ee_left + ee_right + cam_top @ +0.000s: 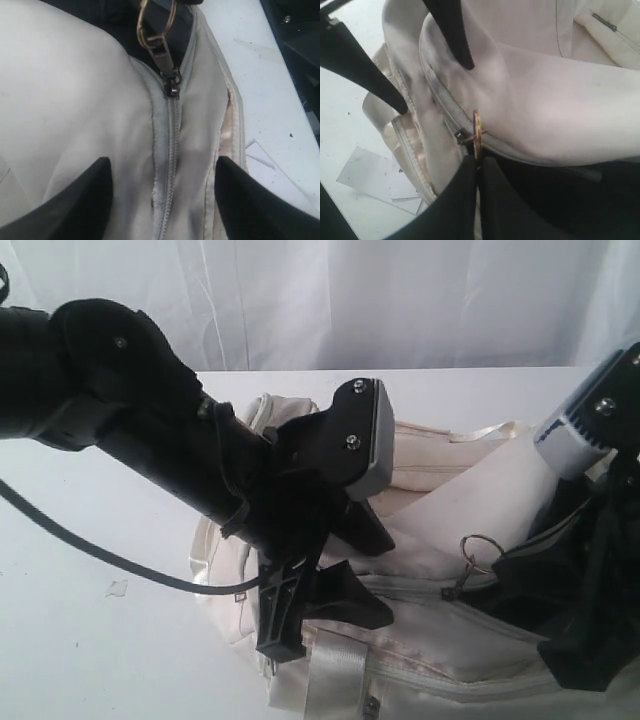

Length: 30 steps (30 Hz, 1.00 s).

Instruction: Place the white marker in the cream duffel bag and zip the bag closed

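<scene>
You cannot see the white marker; it is likely inside the cream duffel bag (pixel 440 475). The bag's zip (pixel 172 150) is partly closed. Your right jaws are clenched on the pull ring (pixel 476 125), and your left jaws are spread astride the bag's closed stretch. The dark gap is not yet zipped.

Our left gripper (pixel 160 200) angles down with its jaws spread wide; our right gripper (pixel 478 166) has fingertips pressed together, pinching a zipper ring (pixel 476 127).

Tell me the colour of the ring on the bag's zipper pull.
The ring is brassy gold; the left wrist view shows it best.
</scene>
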{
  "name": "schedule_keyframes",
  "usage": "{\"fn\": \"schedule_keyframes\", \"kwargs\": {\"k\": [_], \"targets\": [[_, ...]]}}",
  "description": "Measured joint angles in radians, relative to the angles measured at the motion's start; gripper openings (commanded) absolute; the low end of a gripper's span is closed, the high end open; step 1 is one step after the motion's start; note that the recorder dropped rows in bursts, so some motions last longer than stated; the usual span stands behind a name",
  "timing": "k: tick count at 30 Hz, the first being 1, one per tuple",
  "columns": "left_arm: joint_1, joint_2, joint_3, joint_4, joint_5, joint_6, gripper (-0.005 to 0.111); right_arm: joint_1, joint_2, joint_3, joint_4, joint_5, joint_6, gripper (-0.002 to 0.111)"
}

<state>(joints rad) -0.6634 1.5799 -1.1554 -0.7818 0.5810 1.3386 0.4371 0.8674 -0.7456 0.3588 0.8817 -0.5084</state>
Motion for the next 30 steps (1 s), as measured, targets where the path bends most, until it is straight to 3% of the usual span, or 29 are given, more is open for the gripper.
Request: {"fn": "schedule_keyframes", "kwargs": {"k": [8,17,23,30], "targets": [[0.0,0.046,0.0,-0.008,-0.021,0.0,0.058,0.0,0.0,0.0,0.002,0.0,0.0,0.0],[0.0,0.055,0.001,-0.041,-0.095,-0.002,0.024,0.0,0.0,0.0,0.002,-0.004,0.0,0.0],[0.0,0.046,0.001,-0.026,-0.101,-0.035,0.023,0.0,0.0,0.0,-0.024,0.041,0.024,0.0],[-0.006,0.006,0.001,0.136,-0.079,-0.211,0.023,0.002,-0.025,0.0,-0.141,0.074,0.126,0.0]]}}
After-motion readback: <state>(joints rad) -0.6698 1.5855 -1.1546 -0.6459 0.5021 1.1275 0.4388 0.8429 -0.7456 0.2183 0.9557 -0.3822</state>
